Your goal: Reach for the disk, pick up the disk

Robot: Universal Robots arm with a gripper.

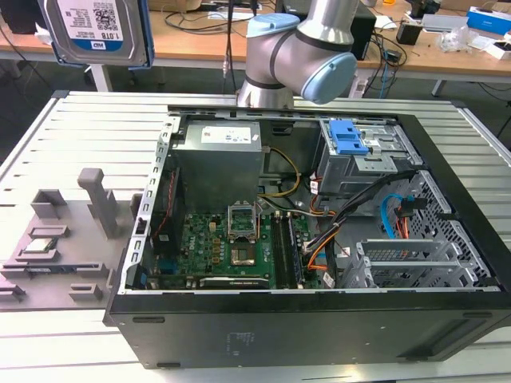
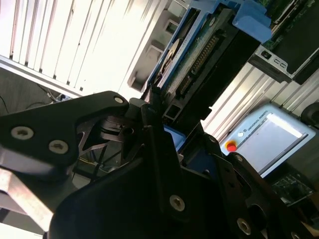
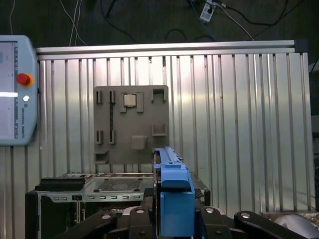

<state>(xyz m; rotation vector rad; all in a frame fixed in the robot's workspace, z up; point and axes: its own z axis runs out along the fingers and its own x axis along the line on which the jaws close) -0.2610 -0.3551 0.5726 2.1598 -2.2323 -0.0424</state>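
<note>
The disk (image 1: pixel 96 28) is a silver hard drive with a white-and-blue label and a blue bracket. It hangs high over the slatted table at the exterior view's far left, well above the open computer. In both wrist views I see it edge-on: the blue bracket (image 3: pixel 172 199) stands between the black fingers, and the disk's connector edge (image 2: pixel 199 55) sticks out past them. My gripper (image 3: pixel 172 221) is shut on the disk and carries it clear of every surface.
The open computer case (image 1: pixel 447 263) lies on the table, its drive cage with a blue latch (image 1: pixel 349 137) at the back right. A grey fixture plate (image 1: pixel 80 263) holds a small processor chip (image 1: pixel 38 246). A teach pendant (image 3: pixel 15 89) lies on the slats.
</note>
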